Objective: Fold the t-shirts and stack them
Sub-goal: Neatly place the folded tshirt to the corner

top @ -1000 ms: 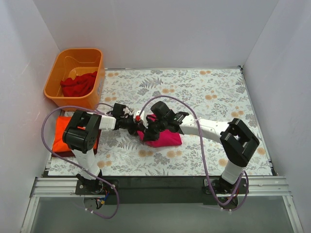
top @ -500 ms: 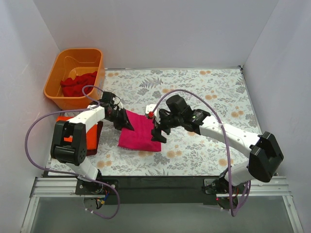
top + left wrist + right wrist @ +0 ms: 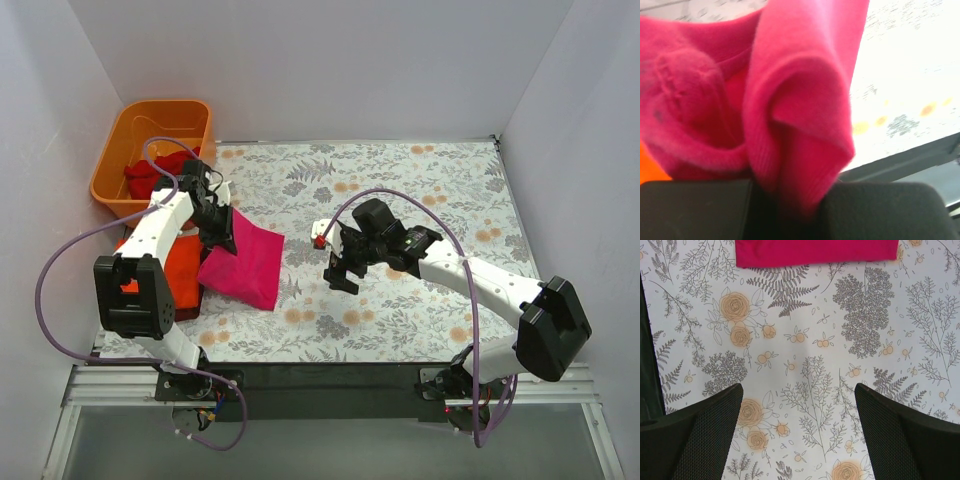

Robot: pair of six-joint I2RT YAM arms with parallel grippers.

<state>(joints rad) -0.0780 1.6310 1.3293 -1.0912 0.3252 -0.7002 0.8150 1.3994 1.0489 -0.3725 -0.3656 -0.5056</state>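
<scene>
A folded magenta-pink t-shirt [image 3: 248,264] lies on the left of the flowered cloth, its left edge lifted. My left gripper [image 3: 220,236] is shut on that edge, and in the left wrist view the pink cloth [image 3: 805,125] bunches between the dark fingers. Beside it lies a folded orange t-shirt [image 3: 172,280] at the table's left edge. A crumpled red t-shirt [image 3: 150,176] sits in the orange tub [image 3: 120,150]. My right gripper [image 3: 338,272] hangs open over bare cloth to the right of the pink shirt, whose edge [image 3: 815,252] shows at the top of the right wrist view.
The flowered tablecloth [image 3: 430,200] covers the table between white walls. The orange tub stands at the back left corner. Purple cables loop from both arms. A black rail [image 3: 330,375] runs along the near edge.
My right gripper has let go of the pink shirt, opened and drawn back to the right. My left gripper has dragged the folded pink shirt leftwards up to the orange one.
</scene>
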